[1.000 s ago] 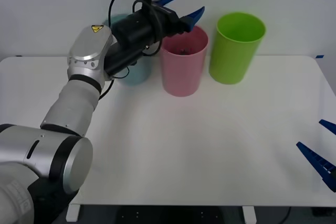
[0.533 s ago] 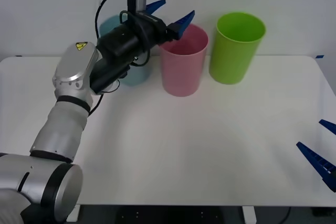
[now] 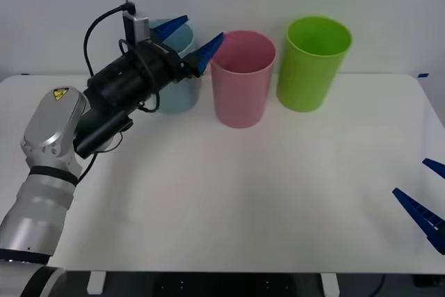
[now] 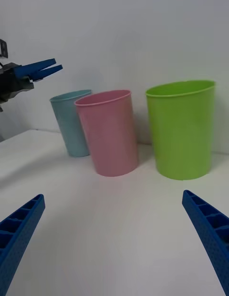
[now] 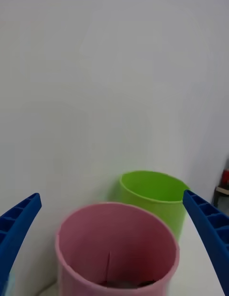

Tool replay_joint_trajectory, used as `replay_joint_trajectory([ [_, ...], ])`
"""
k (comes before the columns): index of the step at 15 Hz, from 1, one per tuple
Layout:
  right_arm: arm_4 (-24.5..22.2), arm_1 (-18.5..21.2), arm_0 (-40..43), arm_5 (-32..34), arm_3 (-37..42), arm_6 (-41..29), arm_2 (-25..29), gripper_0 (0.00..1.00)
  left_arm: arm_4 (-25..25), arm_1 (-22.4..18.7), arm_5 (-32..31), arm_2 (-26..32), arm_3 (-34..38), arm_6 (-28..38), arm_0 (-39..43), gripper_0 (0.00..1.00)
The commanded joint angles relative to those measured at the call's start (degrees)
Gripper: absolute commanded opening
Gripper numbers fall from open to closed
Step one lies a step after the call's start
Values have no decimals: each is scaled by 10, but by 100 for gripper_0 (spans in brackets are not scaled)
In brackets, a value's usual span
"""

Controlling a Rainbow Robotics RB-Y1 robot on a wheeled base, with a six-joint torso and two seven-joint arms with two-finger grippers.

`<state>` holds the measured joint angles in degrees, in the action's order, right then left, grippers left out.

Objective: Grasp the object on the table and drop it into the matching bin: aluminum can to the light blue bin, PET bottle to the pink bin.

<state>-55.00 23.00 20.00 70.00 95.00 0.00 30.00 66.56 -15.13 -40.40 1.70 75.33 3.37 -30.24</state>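
The left pincer (image 3: 188, 38) hangs in the air with its blue ribbed fingers spread wide and nothing between them, above the tall round light blue plastic bin (image 3: 178, 81) and just beside the rim of the tall round pink plastic bin (image 3: 242, 78). Down inside the pink bin, the left wrist view shows something dark lying at the bottom (image 5: 125, 282), too dim to make out clearly, below and ahead of the spread fingers. A lime green plastic bin (image 3: 311, 62) stands next along the white bench (image 3: 264, 193). The right pincer (image 3: 427, 203) waits at the bench's near right corner, fingers spread as well.
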Motion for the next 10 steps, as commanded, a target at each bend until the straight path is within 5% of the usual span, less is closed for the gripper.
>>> replay_joint_trajectory([
  [1, 0, 0, 0, 0, 0, 0, 0, 100, -20, -30, -12, 5, 40, -1, 49, 100],
  [10, 0, 0, 0, 0, 0, 0, 0, 100, 6, -72, -182, 161, 144, -6, 226, 100],
])
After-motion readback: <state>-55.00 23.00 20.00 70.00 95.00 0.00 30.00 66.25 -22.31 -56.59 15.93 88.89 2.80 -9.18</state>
